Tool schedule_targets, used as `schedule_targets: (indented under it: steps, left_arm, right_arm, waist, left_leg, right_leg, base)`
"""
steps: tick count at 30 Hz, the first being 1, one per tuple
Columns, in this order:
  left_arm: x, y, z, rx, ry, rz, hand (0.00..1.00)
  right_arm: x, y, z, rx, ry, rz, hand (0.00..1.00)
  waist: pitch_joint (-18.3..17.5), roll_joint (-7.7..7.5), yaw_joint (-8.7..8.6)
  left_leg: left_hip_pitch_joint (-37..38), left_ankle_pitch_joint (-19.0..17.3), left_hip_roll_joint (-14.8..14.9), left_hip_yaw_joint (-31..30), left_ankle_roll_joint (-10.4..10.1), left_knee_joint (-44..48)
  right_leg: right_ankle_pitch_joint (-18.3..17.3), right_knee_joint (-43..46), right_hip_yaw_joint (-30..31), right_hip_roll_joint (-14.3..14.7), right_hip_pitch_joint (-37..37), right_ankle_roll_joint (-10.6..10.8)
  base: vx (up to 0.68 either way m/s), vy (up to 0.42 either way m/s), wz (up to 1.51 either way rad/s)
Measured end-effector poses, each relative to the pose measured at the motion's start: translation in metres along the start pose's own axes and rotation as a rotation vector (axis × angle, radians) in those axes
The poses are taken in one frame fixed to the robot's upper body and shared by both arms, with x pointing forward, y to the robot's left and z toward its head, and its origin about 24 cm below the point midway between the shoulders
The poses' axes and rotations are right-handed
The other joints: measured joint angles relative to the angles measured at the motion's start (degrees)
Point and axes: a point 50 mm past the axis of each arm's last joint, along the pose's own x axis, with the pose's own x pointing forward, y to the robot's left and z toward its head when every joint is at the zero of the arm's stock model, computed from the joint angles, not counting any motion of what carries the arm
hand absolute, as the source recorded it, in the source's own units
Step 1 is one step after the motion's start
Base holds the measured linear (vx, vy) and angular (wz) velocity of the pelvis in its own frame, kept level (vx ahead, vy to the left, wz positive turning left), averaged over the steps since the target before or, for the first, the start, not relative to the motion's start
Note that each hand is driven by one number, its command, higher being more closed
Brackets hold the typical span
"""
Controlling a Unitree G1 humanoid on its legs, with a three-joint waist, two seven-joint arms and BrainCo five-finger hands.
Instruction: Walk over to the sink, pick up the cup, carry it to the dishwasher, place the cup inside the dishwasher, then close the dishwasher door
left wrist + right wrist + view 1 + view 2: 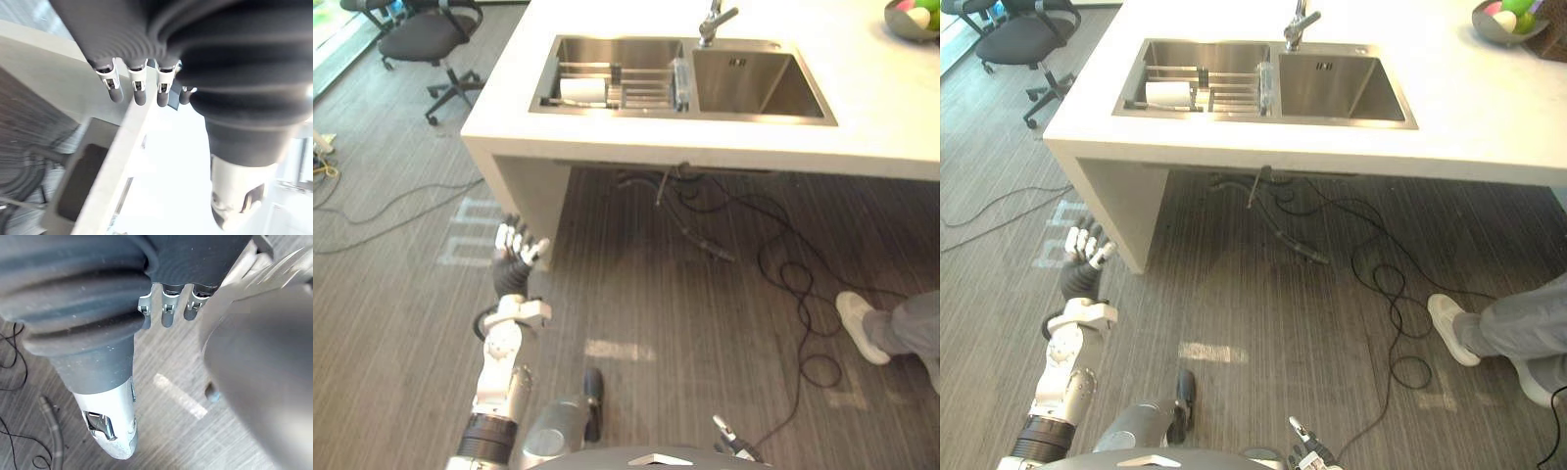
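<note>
Cup (pixel 582 90) is lying on its side in the wire rack (pixel 631 86), and I am counting only one cup, a white one. The rack is sitting inside the left basin of the sink (pixel 803 110), which is having two steel basins side by side. One tap (pixel 715 20) is standing behind the wall between the two basins. The sink is set into one white worktop (pixel 871 137), and at its far right corner one grey bowl (pixel 1500 27) is holding some round fruit.

The left hand (pixel 512 257) is hanging over the floor (pixel 401 333), near the corner of the worktop's side wall, well apart from the cup. Its fingers (pixel 139 93) are staying loose and apart, and they are holding nothing. The right hand (pixel 1307 452) is showing low, close to the robot, also over the floor. Its fingers (pixel 166 316) are relaxed and are gripping nothing.

Two black office chairs are standing on the floor to the left of the worktop, one chair (pixel 431 34) nearer and a second chair (pixel 960 5) behind it. Black cables (pixel 783 284) are lying on the floor under the sink; I cannot tell how many. On the right a person's grey trouser leg (pixel 911 328) and two white shoes (pixel 860 328) are resting on the floor.
</note>
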Motion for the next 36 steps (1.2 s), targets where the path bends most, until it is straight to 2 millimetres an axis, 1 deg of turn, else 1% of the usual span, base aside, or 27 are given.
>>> schedule_targets:
  steps: [1, 2, 3, 4, 5, 6, 7, 8, 9, 10, 11, 12, 18, 21, 22, 24, 25, 26, 28, 29, 30, 31, 32, 33, 34, 35, 36]
  left_arm:
    - [0.003, -0.002, 0.005, 0.022, -0.016, -0.007, 0.0]
    - [0.004, -0.004, 0.007, 0.03, -0.024, -0.004, 0.0]
    - [0.004, -0.004, 0.007, 0.03, -0.024, 0.001, 0.0]
    - [0.004, -0.004, 0.007, 0.028, -0.023, 0.006, 0.0]
    - [0.004, -0.005, 0.007, 0.025, -0.025, 0.005, 0.0]
    - [0.006, -0.007, 0.008, 0.019, -0.032, -0.001, 0.0]
    - [0.006, -0.008, 0.008, 0.016, -0.037, -0.005, 0.0]
    - [0.008, -0.012, 0.009, 0.009, -0.049, -0.022, 0.0]
    - [0.008, -0.016, 0.009, -0.002, -0.059, -0.033, 0.0]
    - [0.008, -0.017, 0.01, -0.011, -0.066, -0.031, 0.0]
    - [0.008, -0.016, 0.011, -0.016, -0.079, -0.026, 0.0]
    - [0.002, -0.005, 0.012, 0.032, -0.102, 0.003, 0.0]
    - [0.002, -0.008, 0.01, 0.027, -0.091, -0.002, 0.0]
    - [0.001, -0.015, -0.001, -0.018, -0.007, -0.035, 0.0]
    - [0.0, -0.018, -0.01, -0.033, 0.05, -0.052, 0.0]
    - [-0.001, -0.02, -0.023, -0.05, 0.133, -0.067, 0.0]
    - [-0.002, -0.022, -0.028, -0.061, 0.163, -0.078, 0.0]
    - [0.001, -0.028, -0.03, -0.068, 0.178, -0.1, 0.0]
    - [0.009, -0.038, -0.026, -0.091, 0.172, -0.13, 0.0]
    - [0.014, -0.039, -0.022, -0.111, 0.159, -0.127, 0.0]
    - [0.016, -0.038, -0.02, -0.119, 0.15, -0.119, 0.0]
    - [0.022, -0.033, -0.015, -0.12, 0.134, -0.097, 0.0]
    - [0.025, -0.026, -0.01, -0.134, 0.121, -0.053, 0.0]
    - [0.027, -0.024, -0.009, -0.133, 0.115, -0.042, 0.0]
    - [0.029, -0.021, -0.006, -0.132, 0.112, -0.031, 0.0]
    - [0.029, -0.022, -0.005, -0.129, 0.112, -0.038, 0.0]
    - [0.03, -0.024, 0.0, -0.133, 0.098, -0.055, 0.0]
  right_arm:
    - [0.0, 0.002, -0.005, 0.007, 0.002, -0.001, 0.0]
    - [0.0, 0.0, -0.002, 0.043, -0.03, -0.012, 0.0]
    - [-0.001, -0.002, -0.001, 0.061, -0.039, -0.019, 0.0]
    - [-0.001, -0.004, -0.001, 0.086, -0.043, -0.025, 0.0]
    - [-0.002, -0.005, -0.004, 0.087, -0.035, -0.027, 0.0]
    - [-0.003, -0.006, -0.013, 0.08, -0.013, -0.032, 0.0]
    - [-0.004, -0.008, -0.016, 0.092, -0.012, -0.037, 0.0]
    - [-0.007, -0.014, -0.022, 0.082, 0.001, -0.055, 0.0]
    - [-0.01, -0.021, -0.029, 0.099, 0.013, -0.079, 0.0]
    - [-0.011, -0.023, -0.031, 0.1, 0.022, -0.086, 0.0]
    - [-0.014, -0.028, -0.039, 0.089, 0.049, -0.097, 0.0]
    - [-0.013, -0.013, -0.036, 0.081, 0.034, 0.06, 0.0]
    - [-0.012, -0.013, -0.037, 0.069, 0.04, 0.061, 0.0]
    - [-0.012, -0.012, -0.038, 0.059, 0.049, 0.048, 0.0]
    - [-0.012, -0.011, -0.038, 0.063, 0.049, 0.047, 0.0]
    - [-0.012, -0.011, -0.038, 0.078, 0.047, 0.048, 0.0]
    - [-0.011, -0.01, -0.039, 0.081, 0.051, 0.051, 0.0]
    - [-0.012, -0.01, -0.04, 0.087, 0.066, 0.053, 0.0]
    - [-0.015, -0.017, -0.046, 0.099, 0.115, 0.037, 0.0]
    - [-0.019, -0.024, -0.051, 0.115, 0.131, 0.022, 0.0]
    - [-0.02, -0.025, -0.052, 0.11, 0.137, 0.018, 0.0]
    - [-0.019, -0.024, -0.051, 0.104, 0.14, 0.018, 0.0]
    - [-0.02, -0.03, -0.045, 0.051, 0.137, 0.003, 0.0]
    - [-0.021, -0.034, -0.041, 0.027, 0.132, -0.006, 0.0]
    - [-0.022, -0.038, -0.034, -0.006, 0.126, -0.017, 0.0]
    - [-0.022, -0.04, -0.025, -0.021, 0.103, -0.021, 0.0]
    - [-0.02, -0.038, -0.014, -0.032, 0.07, -0.005, 0.0]
  waist:
    - [0.0, 0.02, -0.12]
    - [0.0, 0.05, -0.51]
    - [0.0, 0.11, -0.62]
    - [0.0, 0.26, -0.71]
    - [0.0, 0.36, -0.78]
    - [-0.5, 0.99, -1.41]
    - [-0.9, 0.96, -1.91]
    - [-0.9, 0.94, -3.02]
    - [-1.0, 0.8, -2.88]
    - [-1.2, 0.61, -2.86]
    - [-2.3, -0.49, -2.32]
    - [-7.2, -0.48, -1.43]
    - [-7.2, -0.47, -1.78]
    - [-7.3, -0.55, -2.5]
    - [-7.3, -0.56, -2.52]
    - [-7.4, -0.48, -3.4]
    - [-7.7, -0.11, -4.2]
    - [-8.5, -0.1, -4.59]
    - [-9.0, -0.04, -5.44]
    - [-10.1, 0.81, -5.57]
    - [-10.5, 0.81, -5.54]
    - [-10.4, 0.51, -5.52]
    - [-10.2, 0.71, -5.44]
    - [-9.7, 1.47, -5.35]
    - [-8.6, 1.83, -4.92]
    - [-8.6, 3.45, -4.06]
    - [-8.6, 4.03, -2.94]
  left_leg:
    - [2.7, -0.7, -0.2, -0.1, -0.2, -0.8]
    - [6.1, -1.1, -0.5, -0.8, 0.2, -2.1]
    - [7.7, -1.2, -0.6, -1.9, 0.1, -2.8]
    - [10.6, -1.3, -0.4, -3.7, 0.0, -3.7]
    - [12.0, -1.7, 0.1, -5.0, -0.6, -3.8]
    - [12.8, -2.7, 1.3, -6.3, -1.2, -3.4]
    - [12.6, -3.0, 1.8, -6.7, -1.6, -2.8]
    - [12.4, -4.4, 2.5, -9.2, -3.3, -0.1]
    - [12.7, -6.1, 3.0, -11.0, -4.5, 2.0]
    - [12.8, -7.1, 3.3, -11.5, -5.1, 3.0]
    - [12.1, -9.5, 3.4, -12.4, -6.4, 5.0]
    - [15.5, -11.1, 11.5, -3.3, -9.7, -1.7]
    - [16.6, -11.0, 11.5, -2.9, -9.7, -2.3]
    - [17.8, -11.0, 11.5, -2.4, -9.6, -2.8]
    - [18.4, -11.0, 11.6, -1.7, -9.5, -3.6]
    - [19.3, -11.2, 11.8, -1.2, -9.3, -4.7]
    - [18.9, -11.7, 12.3, -0.4, -9.5, -4.8]
    - [18.0, -11.9, 12.9, 0.4, -9.4, -4.8]
    - [17.7, -12.5, 14.0, 0.7, -8.0, -4.5]
    - [17.8, -12.8, 14.8, 1.5, -4.3, -3.8]
    - [17.2, -12.5, 14.5, 2.2, -2.9, -0.9]
    - [12.5, -11.8, 15.5, 4.3, -2.4, 9.7]
    - [6.9, -8.5, 17.6, 4.7, -3.2, 24.4]
    - [5.0, -6.0, 18.5, 4.3, -4.6, 30.0]
    - [3.1, -4.8, 19.8, 3.3, -6.1, 36.9]
    - [1.1, -7.8, 20.8, 3.1, -7.6, 41.4]
    - [0.0, -9.5, 20.9, 4.0, -7.9, 40.2]
  right_leg:
    - [-0.1, 9.2, -0.9, -1.1, -4.6, 0.7]
    - [-3.5, 15.4, -5.3, -3.5, -8.2, -3.1]
    - [-5.6, 16.8, -7.5, -4.6, -9.5, -5.3]
    - [-10.0, 16.4, -11.0, -5.6, -12.0, -8.5]
    - [-12.5, 13.5, -12.4, -5.3, -14.2, -9.7]
    - [-15.0, 6.2, -13.3, -3.7, -16.7, -10.4]
    - [-15.7, 1.1, -13.0, -2.8, -17.3, -9.9]
    - [-15.6, -9.4, -11.1, -1.4, -17.4, -9.2]
    - [-13.6, -16.4, -9.3, -0.7, -17.3, -8.5]
    - [-11.7, -19.6, -8.7, -0.7, -17.0, -8.5]
    - [-5.1, -26.2, -8.3, -1.1, -16.5, -8.9]
    - [8.2, -51.4, -13.3, 6.8, -4.3, -9.2]
    - [8.1, -51.3, -13.1, 6.9, -3.7, -9.2]
    - [7.9, -51.2, -13.0, 6.8, -2.9, -9.1]
    - [7.5, -50.4, -13.0, 6.7, -3.3, -9.1]
    - [6.0, -47.9, -13.1, 6.6, -4.4, -9.2]
    - [4.5, -44.9, -13.1, 6.4, -6.3, -9.1]
    - [2.4, -41.3, -13.3, 6.1, -8.7, -9.2]
    - [-0.7, -36.8, -14.2, 6.0, -10.6, -9.5]
    - [-2.7, -36.0, -15.2, 7.0, -10.8, -10.0]
    - [-3.4, -36.3, -14.9, 6.8, -10.6, -9.8]
    - [-4.0, -36.7, -14.9, 6.7, -10.1, -10.0]
    - [-3.3, -39.3, -15.1, 7.0, -6.0, -10.3]
    - [-3.5, -40.4, -15.2, 7.0, -3.7, -10.5]
    - [-4.2, -41.5, -15.2, 7.0, -0.7, -11.0]
    - [-4.8, -42.2, -15.0, 7.0, 2.2, -10.8]
    - [-5.1, -44.0, -14.9, 6.8, 4.3, -10.6]
  base:
    - [0.43, 0.119, -0.07]
    - [0.43, 0.1, -0.08]
    - [0.4, 0.036, -0.09]
    - [0.29, -0.016, -0.09]
    - [0.39, -0.105, 0.06]
    - [0.3, -0.129, 0.29]
    - [0.36, -0.199, 0.76]
    - [0.31, -0.227, 1.0]
    - [0.32, -0.256, 0.97]
    - [0.29, -0.315, 0.75]
    - [0.16, -0.206, 0.37]
    - [0.09, -0.143, 0.23]
    - [0.0, 0.0, -0.02]
    - [0.0, 0.018, -0.06]
    - [-0.01, 0.019, -0.16]
    - [0.0, 0.009, -0.14]
    - [0.02, -0.018, -0.04]
    - [0.03, -0.034, 0.01]
    - [0.1, -0.086, 0.12]
    - [0.16, -0.109, 0.04]
    - [0.22, -0.087, -0.05]
    - [0.29, -0.155, -0.09]
    - [0.31, -0.174, -0.02]
    - [0.34, -0.159, -0.01]
    - [0.32, -0.07, -0.03]
    - [0.34, -0.061, -0.15]
    - [0.24, -0.072, -0.22]
